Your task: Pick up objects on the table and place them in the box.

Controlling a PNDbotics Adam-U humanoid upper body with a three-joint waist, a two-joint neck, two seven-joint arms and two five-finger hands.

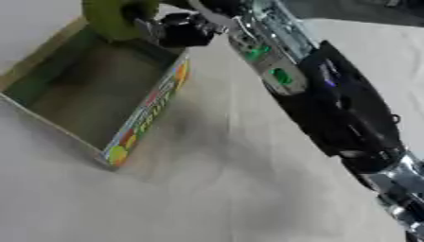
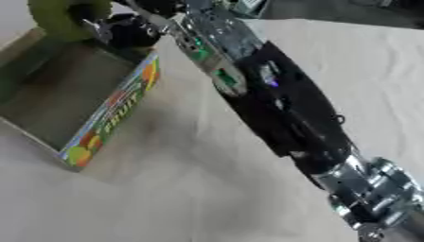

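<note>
An open cardboard box (image 1: 153, 108) with a colourful fruit print on its side stands at the upper left, its brown inside bare as far as I can see. My right arm reaches in from the lower right, up across the picture. At the top, my right hand (image 1: 178, 30) is curled on a yellow-green round object (image 1: 108, 19). That object hangs over the box's far corner, partly cut off by the top edge. My left hand shows in no view.
A white cloth (image 1: 215, 189) covers the table. My right forearm (image 1: 331, 99), black with silver joints, lies diagonally over the table to the right of the box.
</note>
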